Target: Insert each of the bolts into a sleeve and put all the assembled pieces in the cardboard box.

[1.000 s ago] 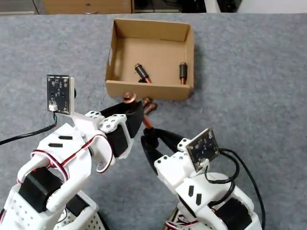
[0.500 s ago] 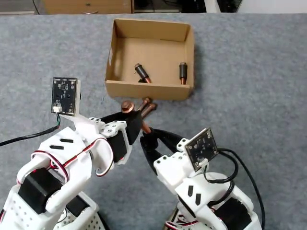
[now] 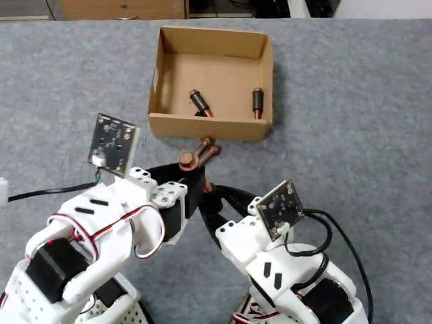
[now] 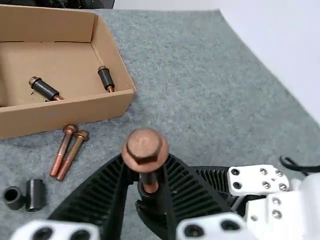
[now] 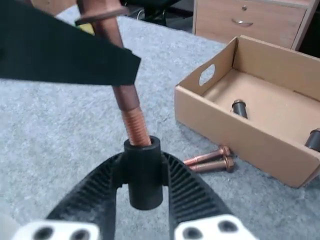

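One bolt (image 4: 145, 148) is clenched by the left gripper (image 4: 145, 167), its threaded tip set at the mouth of a sleeve (image 5: 143, 180) grasped by the right gripper (image 5: 143, 167).

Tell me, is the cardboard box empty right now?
No, the cardboard box holds two assembled pieces on its floor, one assembled piece near the middle and a second assembled piece by a side wall.

Left gripper (image 4: 146, 175): black jaws clamped on one upright copper bolt (image 4: 144, 146), hex head uppermost
Right gripper (image 4: 151, 204): just below the bolt's tip
Cardboard box (image 4: 65, 112): two assembled pieces (image 4: 44, 90) inside, apart
Grey carpet (image 4: 200, 85): two loose bolts (image 4: 62, 156) side by side near the box; two black sleeves (image 4: 34, 194) together, near those bolts
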Action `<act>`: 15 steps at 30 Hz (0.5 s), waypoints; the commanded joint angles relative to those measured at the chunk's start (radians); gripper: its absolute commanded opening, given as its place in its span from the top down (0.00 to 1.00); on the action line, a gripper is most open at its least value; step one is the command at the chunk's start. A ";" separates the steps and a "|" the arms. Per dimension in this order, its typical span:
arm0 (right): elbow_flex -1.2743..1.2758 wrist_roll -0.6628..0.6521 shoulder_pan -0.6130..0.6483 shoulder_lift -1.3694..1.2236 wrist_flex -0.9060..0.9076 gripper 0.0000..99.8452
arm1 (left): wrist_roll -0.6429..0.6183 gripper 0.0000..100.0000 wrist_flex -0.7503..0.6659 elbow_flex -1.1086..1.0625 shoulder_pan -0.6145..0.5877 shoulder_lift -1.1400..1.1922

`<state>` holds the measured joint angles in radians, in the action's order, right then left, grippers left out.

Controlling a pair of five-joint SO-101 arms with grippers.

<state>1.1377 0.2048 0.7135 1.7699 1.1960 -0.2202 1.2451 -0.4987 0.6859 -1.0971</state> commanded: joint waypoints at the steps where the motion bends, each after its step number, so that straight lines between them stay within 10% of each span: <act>1: -0.021 0.005 0.010 0.010 -0.006 1.00 | 0.015 0.98 0.094 0.083 0.021 0.076; 15: -0.053 0.003 0.074 0.010 0.012 1.00 | 0.021 0.98 0.169 0.141 0.029 0.154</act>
<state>1.1347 0.2079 0.7718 1.7699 1.2114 -0.2094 1.4047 -0.3943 0.7089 -0.9436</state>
